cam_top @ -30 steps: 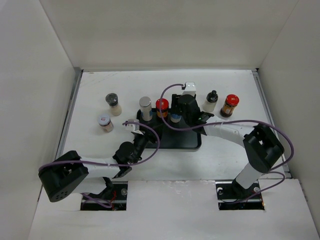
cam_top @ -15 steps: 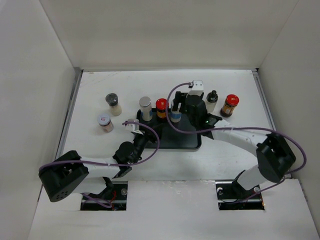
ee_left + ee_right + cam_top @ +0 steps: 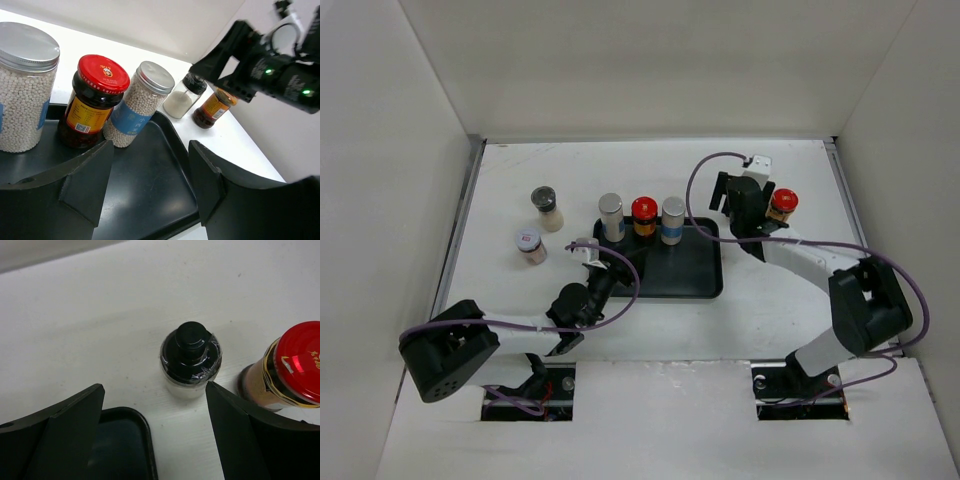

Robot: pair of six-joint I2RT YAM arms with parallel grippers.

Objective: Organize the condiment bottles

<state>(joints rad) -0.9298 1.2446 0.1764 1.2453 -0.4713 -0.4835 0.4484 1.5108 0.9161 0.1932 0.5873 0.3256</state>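
Red-capped jar, orange label, print illegible

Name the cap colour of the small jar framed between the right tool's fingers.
Black; the jar shows best in the right wrist view.

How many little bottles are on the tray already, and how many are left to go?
Three stand on the black tray: a tall silver-capped jar, a red-capped sauce jar and a blue-labelled jar. Nothing is gripped; the right tool hangs open over the black-capped bottle, likely next. Also left on the table: the brown red-capped jar, the dark-capped jar and the white-capped jar. The left tool is open and empty.
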